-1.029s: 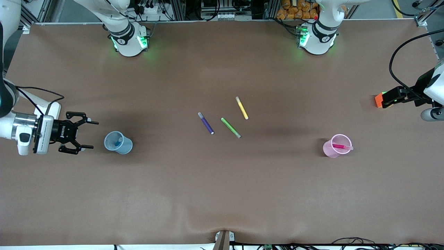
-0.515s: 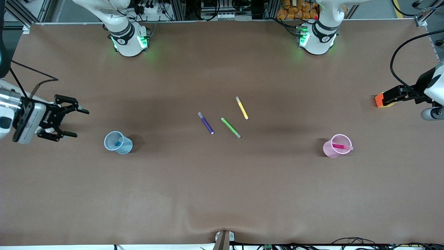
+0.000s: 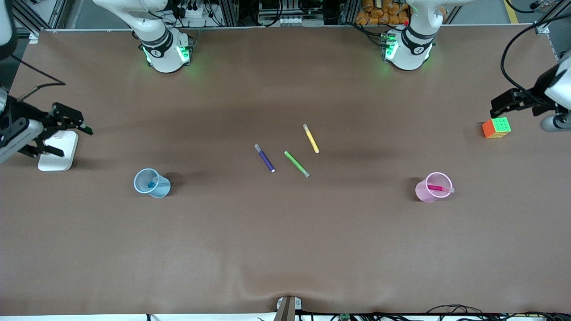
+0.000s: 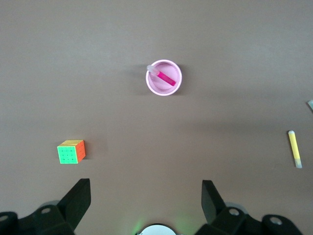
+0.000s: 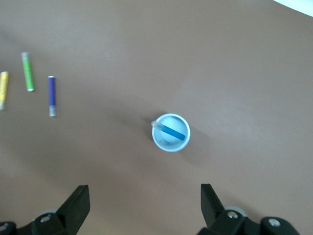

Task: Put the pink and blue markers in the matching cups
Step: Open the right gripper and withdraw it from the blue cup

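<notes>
Magenta-pink felt marker point(image 3: 436, 188) stands in pale pink plastic cup point(image 3: 429, 192), bright blue marker point(image 3: 152, 182) in light blue cup point(image 3: 156, 188). Both end effectors wide open, empty: right end effector point(image 3: 60, 136) withdrawn from blue cup to white block point(image 3: 55, 154); left end effector point(image 3: 502, 105) drawn back from over multicoloured puzzle cube point(image 3: 496, 128). No legible writing.

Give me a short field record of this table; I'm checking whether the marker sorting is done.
pink marker: in pink cup
blue marker: in blue cup
purple marker, green marker, yellow marker: flat mid-table, apart
cube: at left arm's end
white block: at right arm's end
left end effector: open, empty, drawn back from over the cube
right end effector: open, empty, over white block
</notes>
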`<state>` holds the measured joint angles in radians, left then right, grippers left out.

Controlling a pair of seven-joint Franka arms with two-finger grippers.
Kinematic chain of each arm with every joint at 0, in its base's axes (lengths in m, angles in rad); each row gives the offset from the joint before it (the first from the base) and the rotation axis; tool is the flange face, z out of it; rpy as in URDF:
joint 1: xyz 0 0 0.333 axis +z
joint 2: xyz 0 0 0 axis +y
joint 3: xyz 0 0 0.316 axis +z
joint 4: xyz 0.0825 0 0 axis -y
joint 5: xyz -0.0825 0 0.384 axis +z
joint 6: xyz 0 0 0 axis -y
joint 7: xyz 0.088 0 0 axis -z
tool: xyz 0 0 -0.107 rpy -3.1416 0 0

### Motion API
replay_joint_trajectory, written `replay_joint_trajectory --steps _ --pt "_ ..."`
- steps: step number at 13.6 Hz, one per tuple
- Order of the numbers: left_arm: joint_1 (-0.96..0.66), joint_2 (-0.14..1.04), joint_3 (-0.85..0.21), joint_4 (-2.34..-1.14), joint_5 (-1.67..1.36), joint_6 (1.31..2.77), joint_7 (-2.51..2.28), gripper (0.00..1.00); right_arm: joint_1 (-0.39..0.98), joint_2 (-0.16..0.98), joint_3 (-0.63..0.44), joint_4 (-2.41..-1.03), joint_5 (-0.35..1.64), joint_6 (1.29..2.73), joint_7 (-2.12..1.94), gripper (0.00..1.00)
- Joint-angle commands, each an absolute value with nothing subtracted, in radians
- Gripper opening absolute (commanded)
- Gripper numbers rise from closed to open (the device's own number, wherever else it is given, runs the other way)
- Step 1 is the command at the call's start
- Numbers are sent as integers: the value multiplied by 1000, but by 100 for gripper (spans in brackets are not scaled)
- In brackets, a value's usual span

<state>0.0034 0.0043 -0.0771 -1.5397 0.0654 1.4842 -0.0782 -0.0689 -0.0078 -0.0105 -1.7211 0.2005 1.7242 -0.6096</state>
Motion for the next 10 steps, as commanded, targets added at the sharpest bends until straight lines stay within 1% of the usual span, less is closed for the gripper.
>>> replay_joint_trajectory --steps 1,3,8,10 --pt "-67 -40 -11 -1586 49 1489 -66 100 -46 -54 -11 -1743 99 1717 -462 100" --pt "-66 -55 -9 -1601 48 1489 -64 100 -48 -60 -14 -1724 28 1680 -390 100" --pt "-57 -67 -11 -1603 48 1488 -60 100 -48 -61 -24 -1645 -23 1533 -117 100" --pt "-57 -63 -12 -1600 48 1489 -60 100 -48 -60 -86 -1629 -6 1511 -71 100"
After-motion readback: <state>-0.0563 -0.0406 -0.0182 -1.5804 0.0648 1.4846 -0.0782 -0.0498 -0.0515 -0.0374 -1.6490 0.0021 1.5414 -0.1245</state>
